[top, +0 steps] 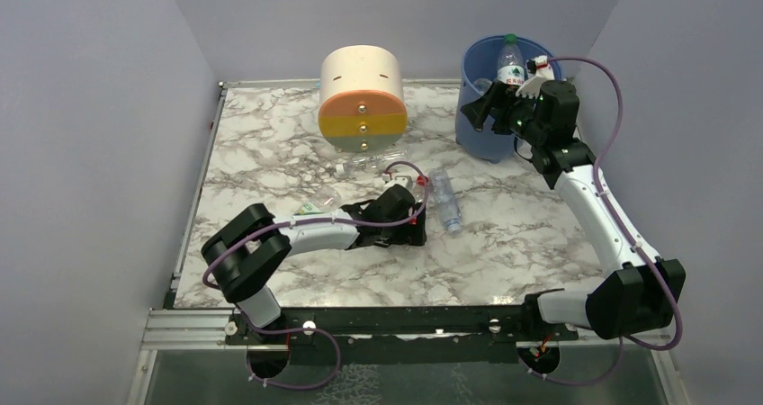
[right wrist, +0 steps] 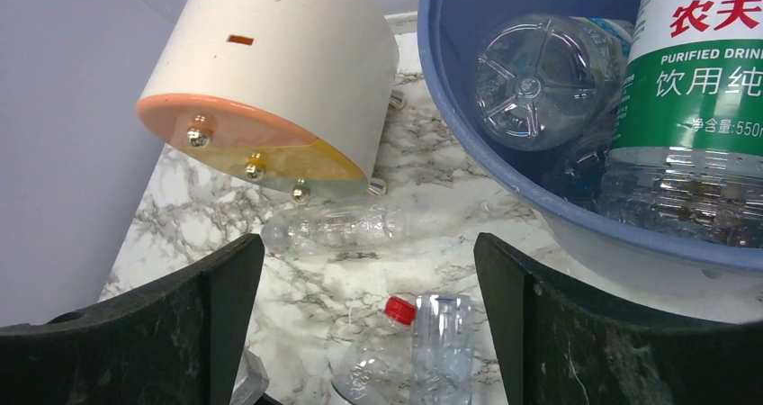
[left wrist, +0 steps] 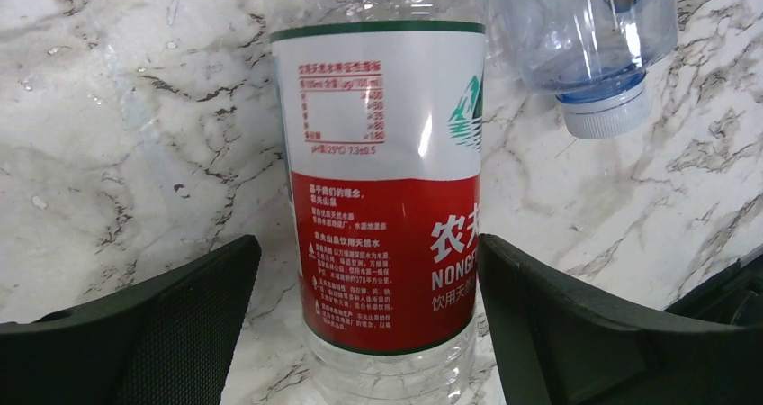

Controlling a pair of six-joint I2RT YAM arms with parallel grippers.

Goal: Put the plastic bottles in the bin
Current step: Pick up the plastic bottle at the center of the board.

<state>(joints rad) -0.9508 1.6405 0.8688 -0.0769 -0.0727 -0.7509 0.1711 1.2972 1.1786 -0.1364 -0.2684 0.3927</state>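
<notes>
Marbled desk (top: 540, 234) between plain lilac walls carries the work. The left gripper (left wrist: 369, 243) sits low over the desk, jaws apart, straddling a red-label bottle (left wrist: 387, 198) that lies flat. One finger appears to touch the label and the other stands clear, so no clamp is made. The jaws cross the labelled mid-body, a placement judged to keep the bottle balanced at lift. A white-cap bottle (left wrist: 589, 36) lies just beside it, outside the jaws.

The right gripper (right wrist: 364, 247) hangs just beside the rim of the bin (top: 477, 130), jaws apart and empty. Inside the bin, a green-label bottle (right wrist: 693, 81) stands upright among others lying around it.

More bottles lie on the desk between the drawer unit (top: 362, 99) and the left arm: a clear bottle (right wrist: 342, 227) just in front of the unit and another nearer the arm.

Next step, by judgement: close on the red-label bottle, lift it clear of its neighbour, and carry it to the bin.
</notes>
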